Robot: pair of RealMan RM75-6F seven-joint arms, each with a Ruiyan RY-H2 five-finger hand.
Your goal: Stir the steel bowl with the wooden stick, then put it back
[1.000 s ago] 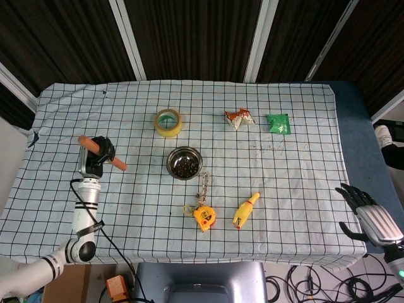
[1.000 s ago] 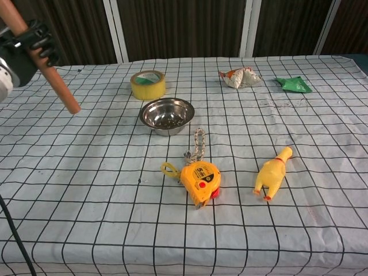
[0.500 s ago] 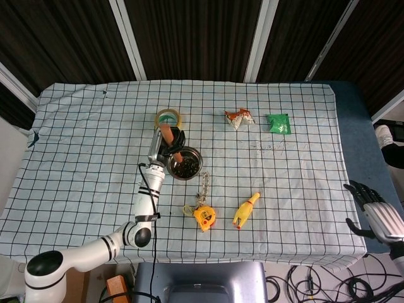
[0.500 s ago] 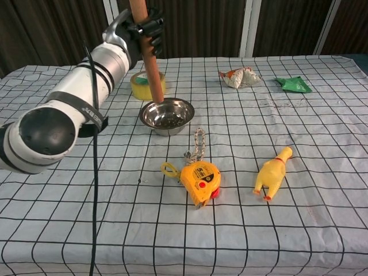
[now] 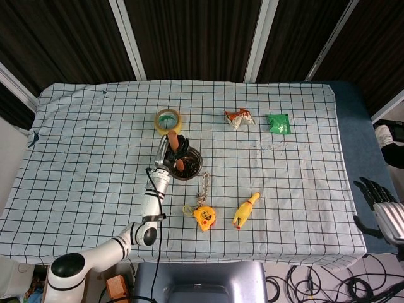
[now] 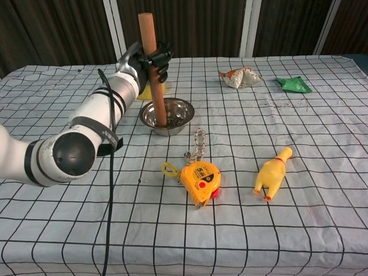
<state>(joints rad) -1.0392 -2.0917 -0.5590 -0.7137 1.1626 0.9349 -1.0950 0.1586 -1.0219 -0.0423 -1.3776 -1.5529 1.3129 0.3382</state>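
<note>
The robot's left hand (image 6: 148,62) grips the wooden stick (image 6: 152,64), fingers wrapped around its upper part, holding it nearly upright. The stick's lower end is down inside the steel bowl (image 6: 178,115), on the bowl's left side; from overhead the hand (image 5: 172,149) and stick (image 5: 175,149) cover the bowl's left rim (image 5: 196,165). Dark bits lie in the bottom of the bowl. Behind the hand, the yellow tape roll (image 5: 167,120) lies flat on the checked cloth (image 5: 88,139), mostly hidden by the hand in the chest view.

In front of the bowl, a short chain (image 6: 199,141) runs down to the yellow tape measure (image 6: 200,179). To its right lies the rubber chicken (image 6: 273,173), head pointing away from the robot. Farther back sit a crumpled orange-and-white wrapper (image 6: 240,77) and a green packet (image 6: 294,84), near each other.

At the far right, off the table's edge, the right hand (image 5: 381,209) hangs with fingers spread, holding nothing.
</note>
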